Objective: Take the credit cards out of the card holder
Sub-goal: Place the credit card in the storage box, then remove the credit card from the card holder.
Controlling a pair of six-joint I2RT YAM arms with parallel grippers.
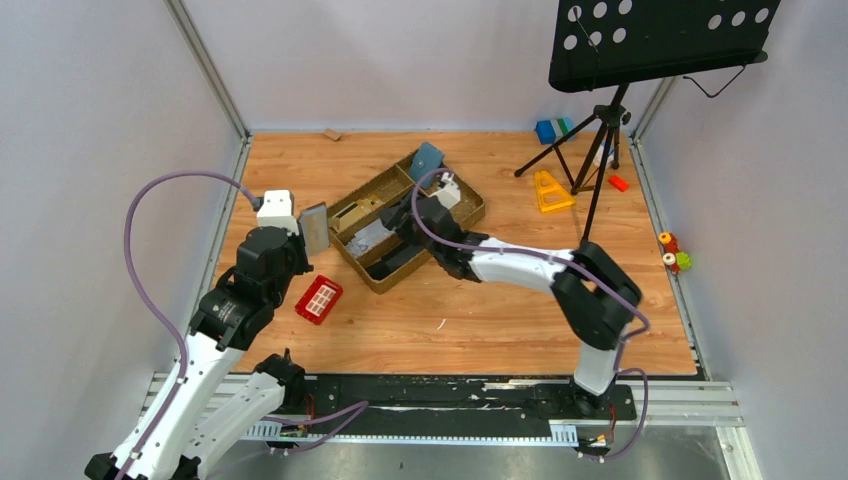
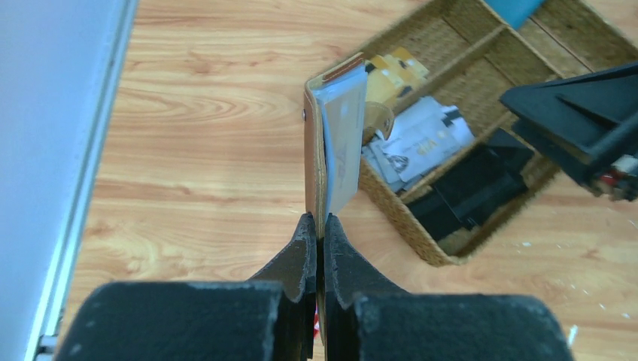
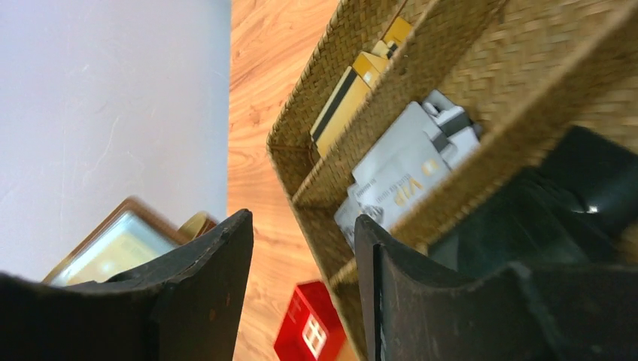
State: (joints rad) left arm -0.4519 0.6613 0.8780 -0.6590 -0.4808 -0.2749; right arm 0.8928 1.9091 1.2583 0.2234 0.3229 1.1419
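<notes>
My left gripper (image 2: 320,229) is shut on the lower edge of the brown card holder (image 2: 320,150) and holds it upright above the table, left of the wicker basket (image 2: 391,203). The holder's grey inside and clear sleeves face the basket. In the top view the holder (image 1: 314,228) stands just right of the left gripper (image 1: 300,243). Silver credit cards (image 2: 417,139) and gold cards (image 2: 391,71) lie in the basket. My right gripper (image 3: 301,226) is open and empty above the middle of the basket, pointing toward the holder (image 3: 124,242). The silver cards (image 3: 399,173) lie just beyond its fingertips.
A black object (image 2: 474,188) fills the basket's front compartment. A blue-teal pouch (image 1: 427,160) leans at the basket's back. A red box (image 1: 319,298) lies on the table by the left arm. A music stand (image 1: 600,130), a yellow piece (image 1: 550,190) and small toys are at the right.
</notes>
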